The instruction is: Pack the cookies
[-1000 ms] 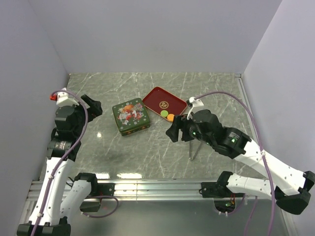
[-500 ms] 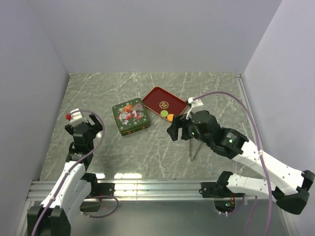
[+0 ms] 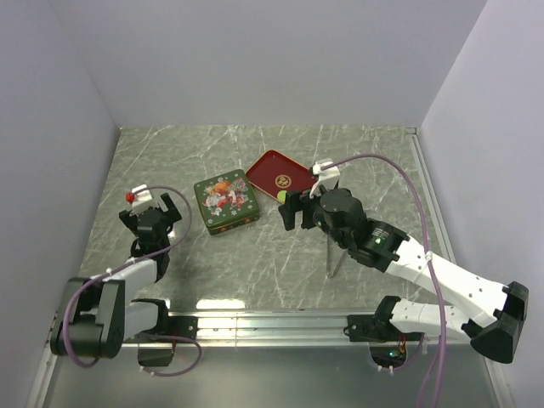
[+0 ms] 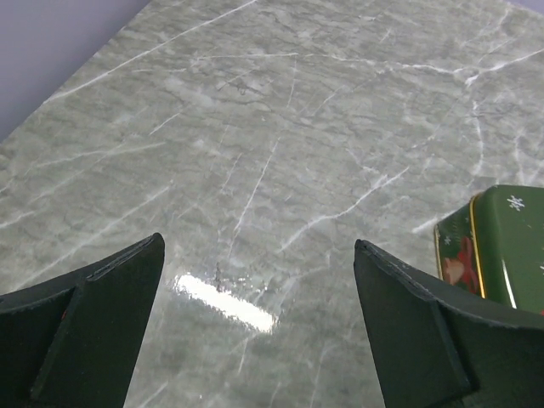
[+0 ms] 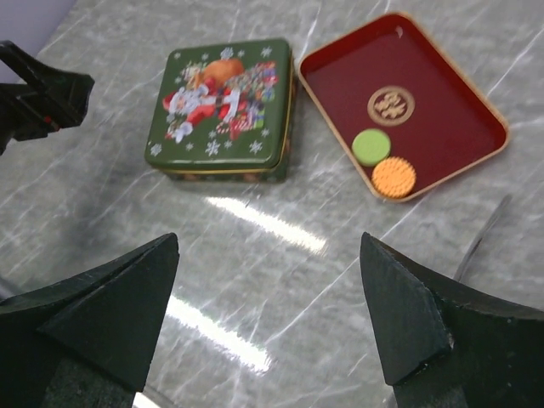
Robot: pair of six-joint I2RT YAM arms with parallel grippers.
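A green cookie point(image 5: 371, 146) and an orange cookie point(image 5: 393, 176) lie in the near corner of a red tray point(image 5: 425, 93); the tray shows in the top view point(image 3: 274, 172), where the cookies are mostly hidden by my right arm. A closed green Christmas tin point(image 3: 225, 200) stands left of the tray, also in the right wrist view point(image 5: 223, 112) and at the edge of the left wrist view point(image 4: 501, 246). My right gripper point(image 3: 291, 212) is open and empty, above the table in front of the tin and tray. My left gripper point(image 3: 158, 206) is open and empty, low, left of the tin.
A thin metal tong-like tool point(image 3: 337, 255) lies on the marble table to the right of the tin; its tip shows in the right wrist view point(image 5: 480, 238). White walls close the left, back and right sides. An aluminium rail point(image 3: 255, 323) runs along the near edge.
My left arm has folded down and drawn back toward its base, its gripper now low above the table. My right gripper has moved a little left and farther toward the tray.
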